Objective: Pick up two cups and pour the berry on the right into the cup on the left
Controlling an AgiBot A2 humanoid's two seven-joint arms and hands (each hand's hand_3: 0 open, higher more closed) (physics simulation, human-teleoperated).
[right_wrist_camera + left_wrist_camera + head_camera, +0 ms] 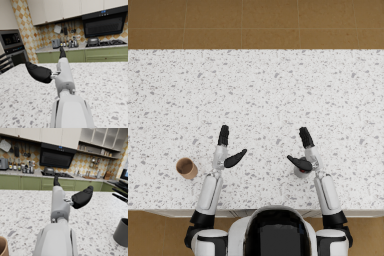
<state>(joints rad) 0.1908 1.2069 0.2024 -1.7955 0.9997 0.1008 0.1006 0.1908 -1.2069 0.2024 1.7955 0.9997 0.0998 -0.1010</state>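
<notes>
On the speckled counter (258,90), both hands hover empty. Left hand (226,150): fingers spread wide, thumb splayed inward, holding nothing. Brown cup (186,168) stands upright outboard of that hand, near the forearm, apart from the fingers; its rim just shows in the left wrist view (3,247). Right hand (305,150): fingers also wide, nothing held. Grey cup (301,172) sits right under its thumb, just beside it; contact can't be told. Something reddish shows inside; too small to confirm as the berry.
</notes>
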